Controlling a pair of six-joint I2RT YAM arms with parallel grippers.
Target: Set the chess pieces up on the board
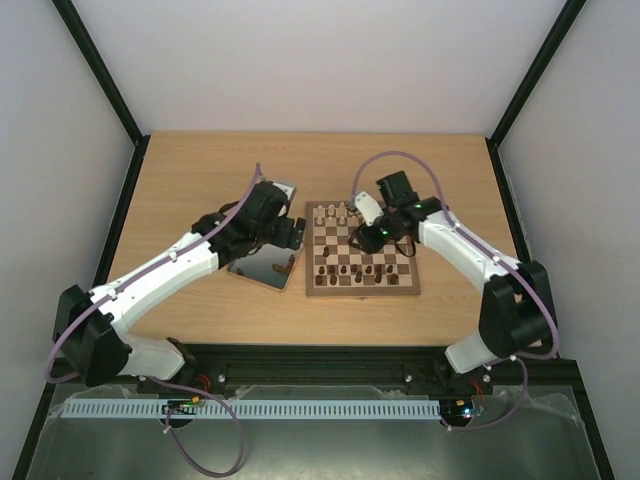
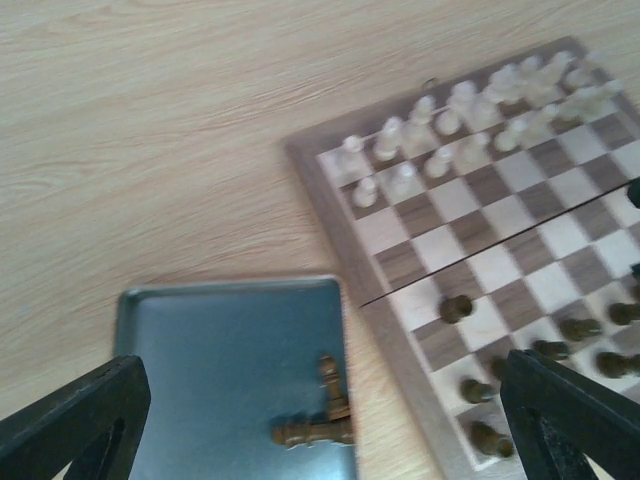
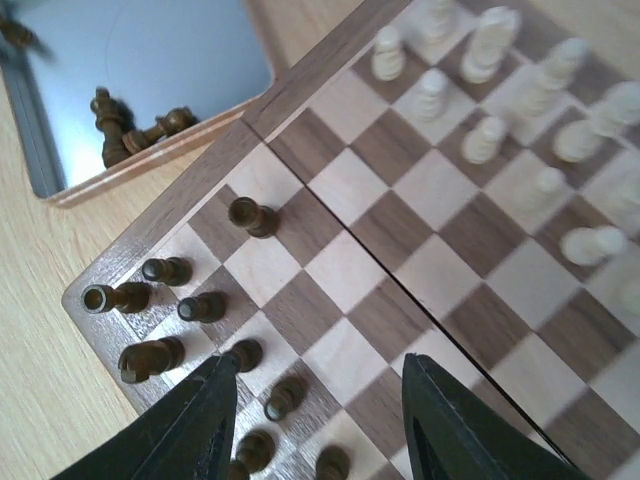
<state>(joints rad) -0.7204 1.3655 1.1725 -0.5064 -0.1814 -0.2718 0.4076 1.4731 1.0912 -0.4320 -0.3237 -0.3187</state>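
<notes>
Brown chess pieces (image 2: 312, 432) lay in tray (image 2: 200, 340); my left claw (image 2: 325, 390), right claw (image 3: 318, 380) both apart, empty; left needed centring over one

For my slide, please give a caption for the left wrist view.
Left gripper open over a metal tray with dark chess pieces, the board beside it.

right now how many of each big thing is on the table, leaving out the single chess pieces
board: 1
tray: 1
robot arms: 2 (left arm, right arm)
total: 4
</notes>
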